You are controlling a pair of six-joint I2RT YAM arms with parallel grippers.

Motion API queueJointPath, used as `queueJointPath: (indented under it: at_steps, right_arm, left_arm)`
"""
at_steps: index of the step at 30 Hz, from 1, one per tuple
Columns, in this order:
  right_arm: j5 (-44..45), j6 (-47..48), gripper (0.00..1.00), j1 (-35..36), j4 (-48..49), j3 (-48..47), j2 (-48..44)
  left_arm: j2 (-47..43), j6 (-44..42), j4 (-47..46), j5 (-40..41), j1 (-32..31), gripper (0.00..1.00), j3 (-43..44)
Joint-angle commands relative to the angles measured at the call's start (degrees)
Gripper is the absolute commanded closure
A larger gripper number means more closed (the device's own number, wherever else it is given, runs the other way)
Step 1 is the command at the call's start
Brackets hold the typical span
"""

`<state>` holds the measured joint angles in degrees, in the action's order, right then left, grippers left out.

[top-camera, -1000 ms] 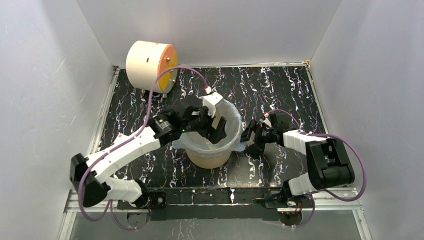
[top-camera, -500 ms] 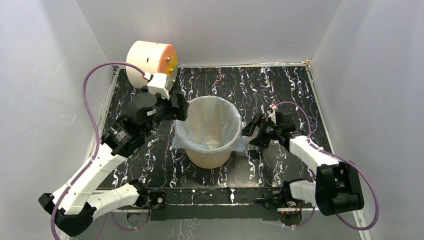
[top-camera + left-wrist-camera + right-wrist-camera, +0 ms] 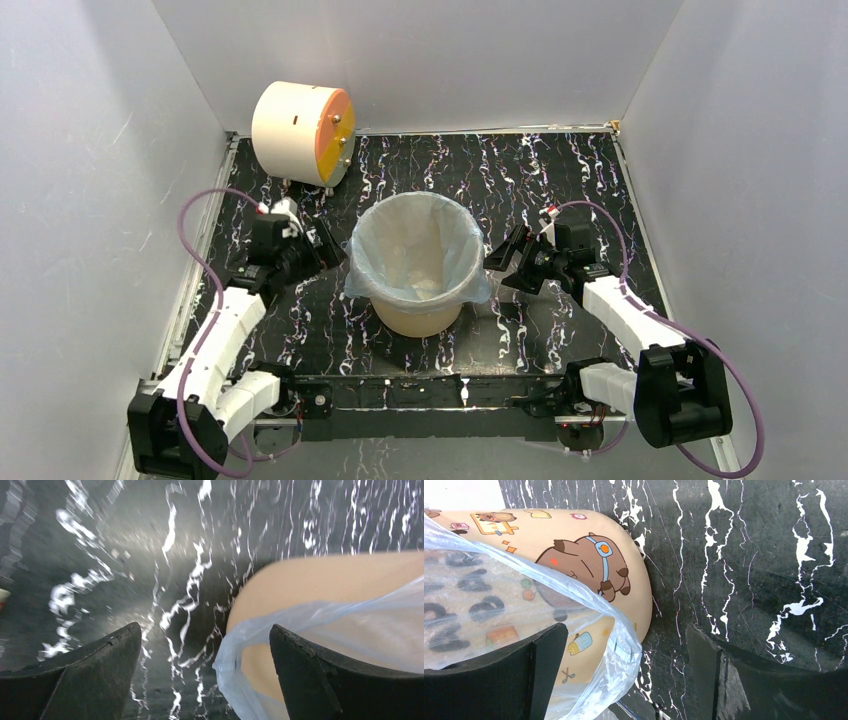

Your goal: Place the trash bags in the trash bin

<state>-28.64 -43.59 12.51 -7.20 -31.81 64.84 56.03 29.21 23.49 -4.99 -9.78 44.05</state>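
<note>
1. At the bottom of the top view, our arm bases (image 3: 312,398) sit bolted along the near edge.
2. Mid-frame, our left gripper (image 3: 316,245) hangs just left of the trash bin (image 3: 420,320), jaws spread and holding nothing. Our right gripper (image 3: 503,262) mirrors it on the right, jaws also apart and empty.
3. Between them the trash bag (image 3: 410,255) lines the bin, its edge folded over the rim and draped outside. We judge that this holds the mouth open, and the task looks done.
4. Beneath, the black white-veined table (image 3: 570,180) carries a cream drum (image 3: 298,130) at upper left.
5. Pale walls (image 3: 430,50) enclose everything.
</note>
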Motion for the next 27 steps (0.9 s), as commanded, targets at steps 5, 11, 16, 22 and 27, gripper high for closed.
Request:
queueJointPath:
  at_steps: [5, 11, 16, 22, 27]
  right_arm:
    - [-3.5, -2.4, 0.02, 0.2, 1.8, -1.9, -1.8]
    - [-3.3, -1.6, 0.03, 0.2, -1.2, -2.7, -2.7]
    - [3.2, 4.1, 0.03, 0.2, -7.8, -9.3, -7.1]
    - [-3.3, 11.2, 0.09, 1.9, -11.7, -22.6, -8.9]
    - [4.9, 18.3, 0.16, 15.7, -16.4, -35.7, -1.9]
  left_arm:
    - [1.6, 11.6, -18.2, -17.6, 0.2, 0.05, -14.2]
    - [6.9, 10.7, -21.2, -19.7, 0.2, 0.06, -18.3]
    - [5.7, 10.5, -21.4, -16.7, 0.2, 0.06, -19.7]
    - [6.2, 12.9, -27.3, -17.6, 0.2, 0.07, -23.1]
    - [6.5, 13.2, -28.5, -18.1, 0.2, 0.07, -24.1]
